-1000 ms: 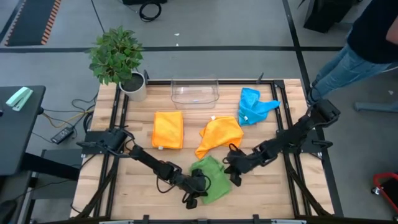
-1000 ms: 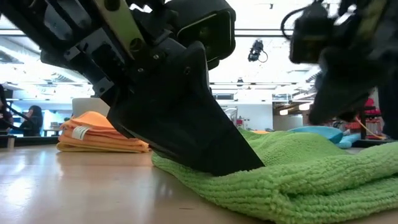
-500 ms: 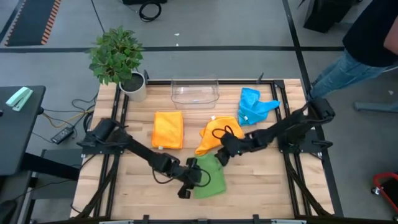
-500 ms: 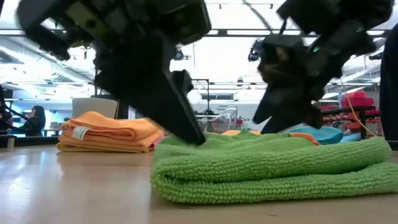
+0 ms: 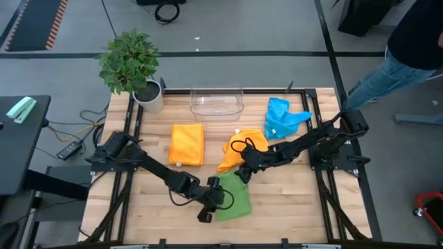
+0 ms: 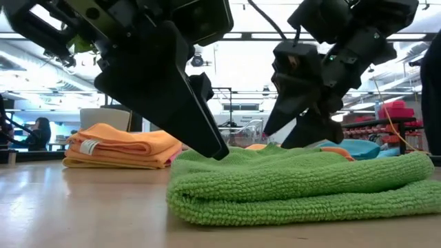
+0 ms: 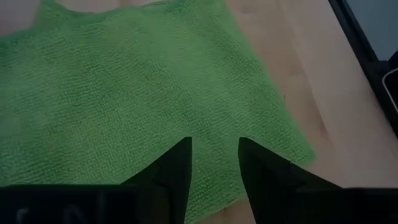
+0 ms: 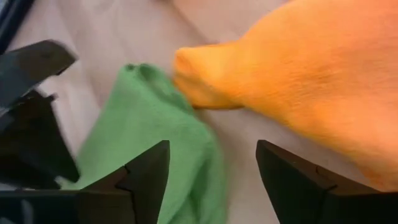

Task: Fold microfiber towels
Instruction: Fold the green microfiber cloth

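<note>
The green towel lies folded double on the table near its front edge, its fold showing in the low view. My left gripper stands open over the towel's left part. My right gripper is open and hovers at the towel's far edge, between it and a crumpled orange towel. A folded orange towel lies to the left. A blue towel lies crumpled at the far right. My left gripper points down at a slant onto the green towel's top layer, fingers apart. Whether the fingertips touch the cloth cannot be told.
A clear plastic bin stands at the table's far edge, and a potted plant at the far left corner. A person stands beyond the table's far right corner. Bare wood shows at the near right.
My right gripper has gone from the green towel's right side toward the far edge and left, up to the crumpled orange towel. The green towel's raised right part has come down over the rest, so it now lies narrower and doubled. My left gripper has drawn back a little to the left.
</note>
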You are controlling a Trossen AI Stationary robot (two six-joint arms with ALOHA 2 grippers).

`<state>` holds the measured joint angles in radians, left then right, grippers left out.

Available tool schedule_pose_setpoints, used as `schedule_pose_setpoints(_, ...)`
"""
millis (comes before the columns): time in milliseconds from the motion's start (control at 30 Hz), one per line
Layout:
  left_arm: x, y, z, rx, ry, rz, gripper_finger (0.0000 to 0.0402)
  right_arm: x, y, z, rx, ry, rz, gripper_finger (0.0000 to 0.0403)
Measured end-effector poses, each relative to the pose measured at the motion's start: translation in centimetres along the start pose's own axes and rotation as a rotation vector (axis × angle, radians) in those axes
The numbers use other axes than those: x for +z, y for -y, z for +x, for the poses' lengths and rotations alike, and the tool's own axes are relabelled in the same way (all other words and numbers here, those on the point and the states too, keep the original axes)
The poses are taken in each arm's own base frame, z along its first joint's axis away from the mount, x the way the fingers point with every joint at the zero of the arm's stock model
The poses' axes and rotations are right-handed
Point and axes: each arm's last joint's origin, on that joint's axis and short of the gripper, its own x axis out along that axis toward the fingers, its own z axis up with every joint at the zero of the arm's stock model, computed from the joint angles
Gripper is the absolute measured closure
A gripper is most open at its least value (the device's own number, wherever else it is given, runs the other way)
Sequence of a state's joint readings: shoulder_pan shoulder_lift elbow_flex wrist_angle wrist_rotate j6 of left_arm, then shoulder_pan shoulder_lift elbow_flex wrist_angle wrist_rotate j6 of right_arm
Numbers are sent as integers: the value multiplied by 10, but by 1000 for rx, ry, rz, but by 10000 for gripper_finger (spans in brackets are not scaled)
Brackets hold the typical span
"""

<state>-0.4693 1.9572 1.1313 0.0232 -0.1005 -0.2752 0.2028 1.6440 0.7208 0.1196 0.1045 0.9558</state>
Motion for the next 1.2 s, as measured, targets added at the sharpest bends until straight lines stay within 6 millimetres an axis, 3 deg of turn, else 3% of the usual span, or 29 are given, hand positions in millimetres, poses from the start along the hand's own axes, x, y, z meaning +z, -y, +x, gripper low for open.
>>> schedule_pose_setpoints(367, 1, -1, 0, 1, 3, 0, 259, -8, 4, 23, 15, -27, 11, 194)
schedule_pose_setpoints(833, -1, 5, -1, -7, -10, 8, 262, -4, -4, 13, 24, 40, -22, 285)
schedule_pose_setpoints(1100, -1, 4, -1, -4, -9, 4, 253, -10, -4, 17, 33, 3, -61, 385)
schedule_pose_setpoints(1200, 1, 0, -8, 10, -29, 17, 260, -8, -8, 11, 61, -1, -111, 395)
